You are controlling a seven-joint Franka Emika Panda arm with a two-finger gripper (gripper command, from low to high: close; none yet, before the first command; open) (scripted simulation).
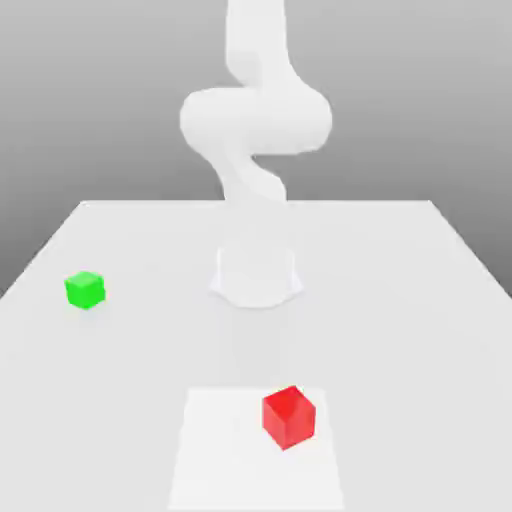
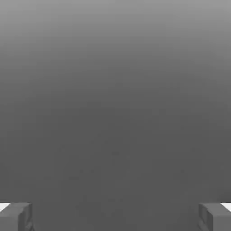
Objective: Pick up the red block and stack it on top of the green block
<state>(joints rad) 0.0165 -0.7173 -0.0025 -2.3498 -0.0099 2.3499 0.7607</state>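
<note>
Two blocks sit on the white table (image 1: 420,300), and neither has been touched, so by my reading the whole task is left to do. The red block (image 1: 289,416) rests near the front edge in the exterior view, a little toward that view's right, on a slightly paler square patch (image 1: 220,450) of the tabletop. The green block (image 1: 85,289) lies well apart from it, farther back and toward the exterior view's left, with nothing on top of it. The arm (image 1: 255,120) rises from its round base (image 1: 256,275) at the middle of the table, and it reaches up out of the frame, so it is nowhere near either block. In the hand view the gripper (image 2: 115,216) looks out on plain grey background, with one dark fingertip (image 2: 16,216) at each lower corner of the picture; the jaws stand wide apart with nothing between them. Judging from this, every step is ahead: bringing the hand down over the red block, closing on it, lifting it, carrying it across to the green block and setting it squarely on top
</note>
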